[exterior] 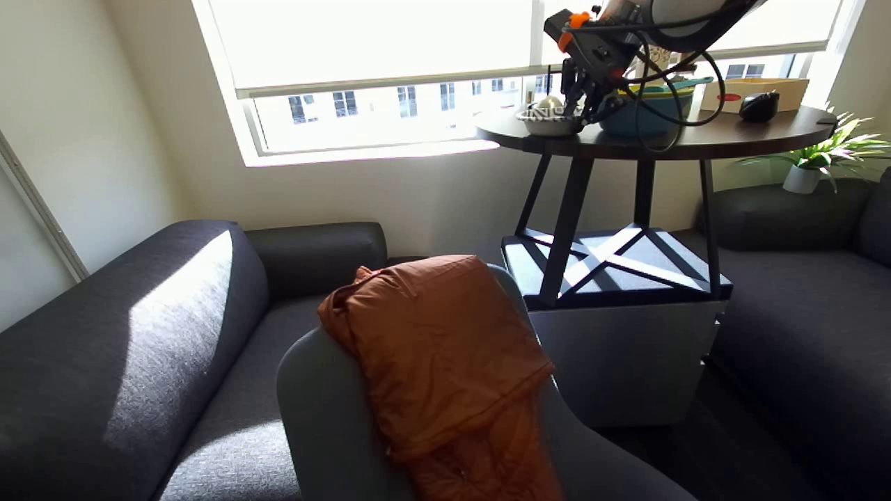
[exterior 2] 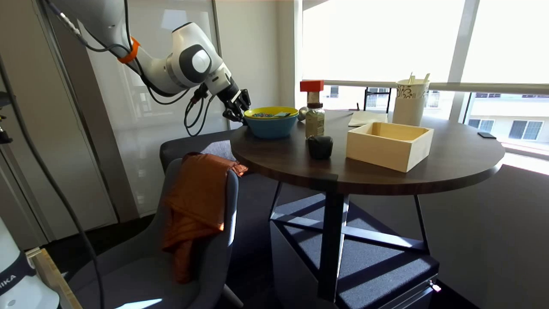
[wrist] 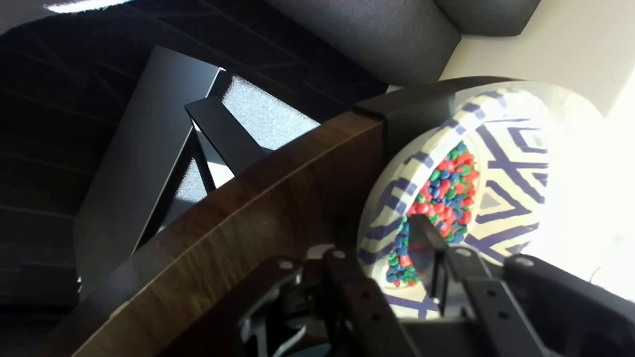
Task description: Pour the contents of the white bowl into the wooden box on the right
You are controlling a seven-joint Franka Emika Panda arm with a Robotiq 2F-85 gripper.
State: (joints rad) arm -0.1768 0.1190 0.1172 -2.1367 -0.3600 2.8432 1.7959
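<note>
The white bowl [exterior: 550, 126] with a dark pattern stands near the edge of the round table. In the wrist view the bowl [wrist: 511, 168] holds red, green and blue candies. My gripper [wrist: 369, 248] is open over its near rim. One finger reaches inside above the candies and the other is outside the wall, so the rim lies between them. In the exterior views the gripper [exterior: 581, 108] points down at the bowl, and it also shows beside the blue bowl [exterior 2: 238, 112]. The white bowl is hidden only in the second exterior view. The wooden box [exterior 2: 379, 148] is open-topped, across the table; it also shows here [exterior: 759, 94].
A blue bowl [exterior 2: 270, 128] with a yellow bowl [exterior 2: 283, 110] in it stands right by the gripper. A spice bottle [exterior 2: 315, 120], a black object [exterior 2: 320, 147], a white cup [exterior 2: 408, 105] and a napkin [exterior 2: 368, 118] stand around the box. A chair with an orange jacket [exterior 2: 199, 201] is in front.
</note>
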